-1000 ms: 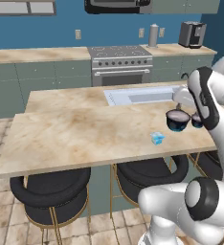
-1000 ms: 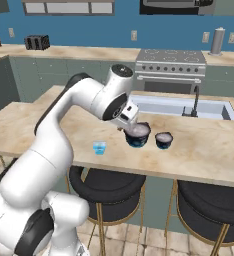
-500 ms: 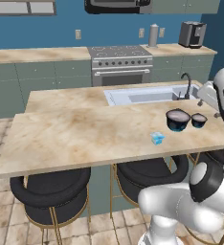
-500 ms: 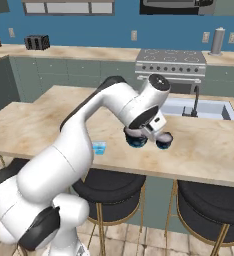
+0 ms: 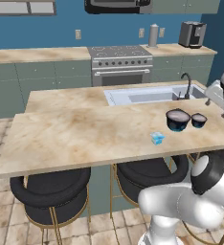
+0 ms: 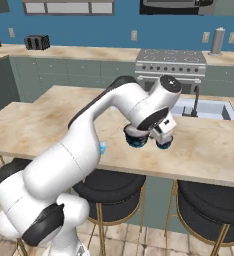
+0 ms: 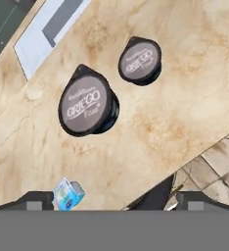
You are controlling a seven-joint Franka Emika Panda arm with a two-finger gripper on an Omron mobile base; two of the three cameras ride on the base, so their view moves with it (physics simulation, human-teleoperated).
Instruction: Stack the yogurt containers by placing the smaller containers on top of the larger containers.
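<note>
Two round dark navy yogurt tubs with grey lids stand side by side on the island counter: the larger tub [image 5: 177, 119] [image 7: 87, 105] and a smaller tub [image 5: 198, 119] [image 7: 140, 60]. A tiny cyan yogurt cup [image 5: 157, 138] [image 6: 102, 148] [image 7: 67, 193] sits apart from them, nearer the counter's front edge. My gripper [image 7: 116, 200] hangs open and empty well above the counter, looking down on all three. In the right base view my hand [image 6: 161, 131] partly covers the larger tub [image 6: 137, 142].
A sink [image 5: 147, 94] with a dark faucet [image 5: 185, 83] is set into the counter [image 5: 85, 129] behind the tubs. Black stools [image 5: 51, 191] stand under the front edge. The stove [image 5: 121, 64] is against the far wall.
The arm has swung right. The gripper has stayed open, and the tubs and the cyan cup have not moved.
</note>
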